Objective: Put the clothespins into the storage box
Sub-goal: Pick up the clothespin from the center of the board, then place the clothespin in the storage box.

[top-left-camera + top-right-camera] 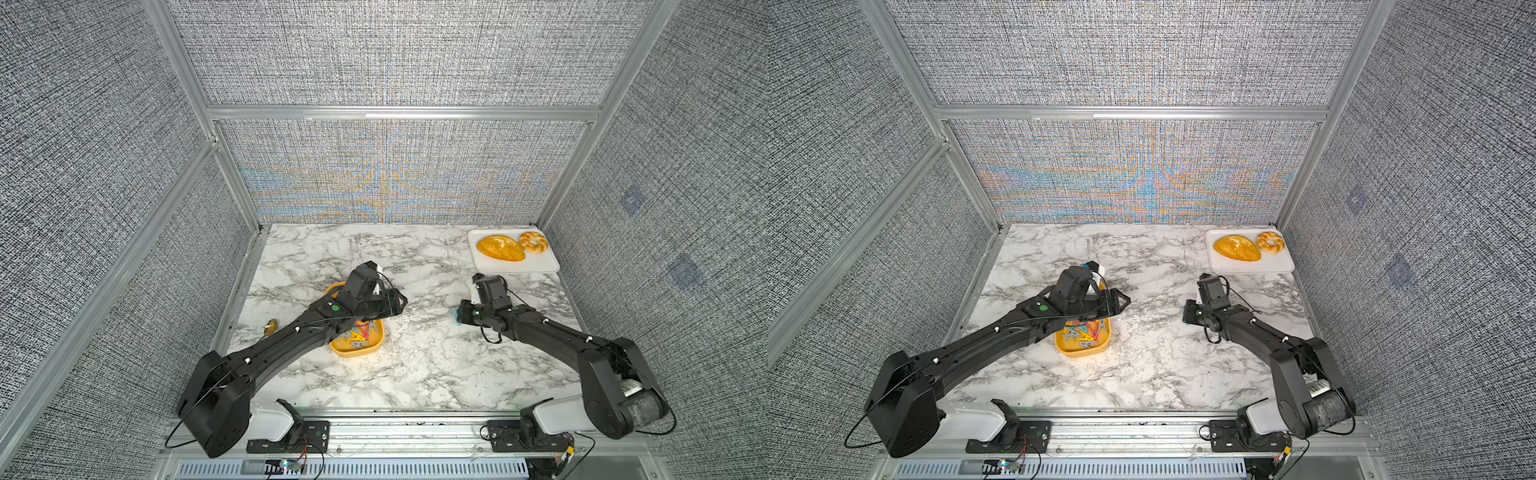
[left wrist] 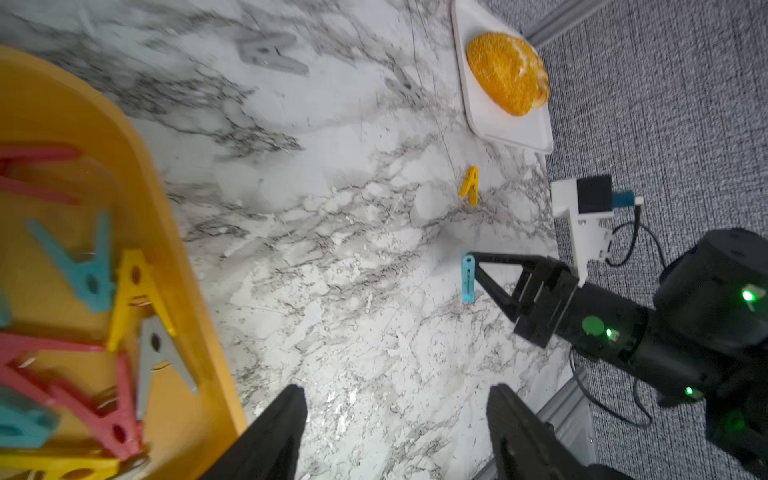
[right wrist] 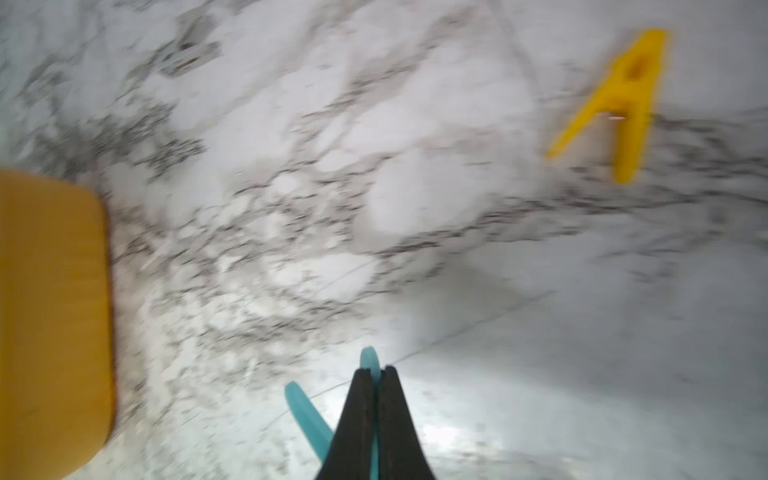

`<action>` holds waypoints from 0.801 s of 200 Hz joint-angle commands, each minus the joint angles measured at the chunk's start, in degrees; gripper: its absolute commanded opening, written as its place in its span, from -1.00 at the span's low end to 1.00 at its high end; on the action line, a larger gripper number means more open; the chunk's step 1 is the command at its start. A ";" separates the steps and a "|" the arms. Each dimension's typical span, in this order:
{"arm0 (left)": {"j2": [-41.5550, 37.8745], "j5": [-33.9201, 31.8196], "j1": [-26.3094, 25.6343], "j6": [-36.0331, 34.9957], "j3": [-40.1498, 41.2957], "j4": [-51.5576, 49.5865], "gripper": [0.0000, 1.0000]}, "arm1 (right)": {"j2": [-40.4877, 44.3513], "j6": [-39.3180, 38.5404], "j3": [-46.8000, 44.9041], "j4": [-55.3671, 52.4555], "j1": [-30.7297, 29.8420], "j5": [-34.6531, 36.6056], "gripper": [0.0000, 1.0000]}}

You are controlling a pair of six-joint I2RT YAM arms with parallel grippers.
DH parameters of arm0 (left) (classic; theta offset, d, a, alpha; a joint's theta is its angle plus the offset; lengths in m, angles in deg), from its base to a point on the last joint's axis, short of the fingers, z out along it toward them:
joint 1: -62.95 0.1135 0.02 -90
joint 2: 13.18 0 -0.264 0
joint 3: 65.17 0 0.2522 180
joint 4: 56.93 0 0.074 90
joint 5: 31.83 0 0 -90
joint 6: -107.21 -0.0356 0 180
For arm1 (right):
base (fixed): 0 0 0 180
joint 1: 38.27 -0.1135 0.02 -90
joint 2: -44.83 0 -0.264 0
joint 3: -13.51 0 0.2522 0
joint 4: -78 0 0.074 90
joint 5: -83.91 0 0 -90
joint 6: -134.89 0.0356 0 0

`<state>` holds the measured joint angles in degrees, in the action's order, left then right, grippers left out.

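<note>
The yellow-orange storage box (image 1: 353, 353) (image 1: 1079, 351) sits left of centre, partly under my left arm. Several clothespins (image 1: 1086, 330) lie in it: teal (image 2: 89, 270), yellow (image 2: 133, 291), grey (image 2: 156, 353) and red-pink (image 2: 95, 407). My left gripper (image 2: 392, 388) (image 1: 395, 299) hangs open and empty just past the box's wall (image 2: 166, 232). My right gripper (image 3: 376, 368) (image 1: 457, 318) is shut on a teal clothespin (image 3: 307, 419) (image 2: 468, 278), low over the table right of centre. A yellow clothespin (image 3: 623, 104) (image 2: 469, 187) and a grey clothespin (image 2: 270, 52) lie loose on the marble.
A white tray (image 1: 515, 266) with a bread loaf (image 1: 500, 248) and a bagel (image 1: 533, 241) stands at the back right corner. A small gold round thing (image 1: 271, 327) lies by the left table edge. Grey enclosure walls close in three sides.
</note>
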<state>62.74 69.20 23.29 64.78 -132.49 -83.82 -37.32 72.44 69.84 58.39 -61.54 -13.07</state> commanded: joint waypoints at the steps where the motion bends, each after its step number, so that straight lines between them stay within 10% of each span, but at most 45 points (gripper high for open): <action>1: -4.11 -4.01 3.49 0.09 1.96 -4.04 0.48 | -2.47 3.70 5.18 0.98 -6.70 -2.27 -1.00; 68: -20.72 -17.00 7.53 0.65 7.81 -14.73 0.61 | -20.03 3.47 32.40 -2.65 -22.63 -5.50 -0.88; 103: -24.84 -13.69 8.98 0.33 9.49 -15.59 0.65 | -24.14 2.02 39.05 -5.55 -23.50 -4.53 -0.50; 160: -17.36 -2.69 9.07 -1.94 7.56 -10.00 0.63 | -15.47 0.42 31.88 -4.86 -18.05 -1.59 -0.44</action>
<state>41.59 59.08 32.30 64.72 -124.22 -98.15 -56.36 74.21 104.57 53.98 -81.80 -16.86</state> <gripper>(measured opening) 0.817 0.284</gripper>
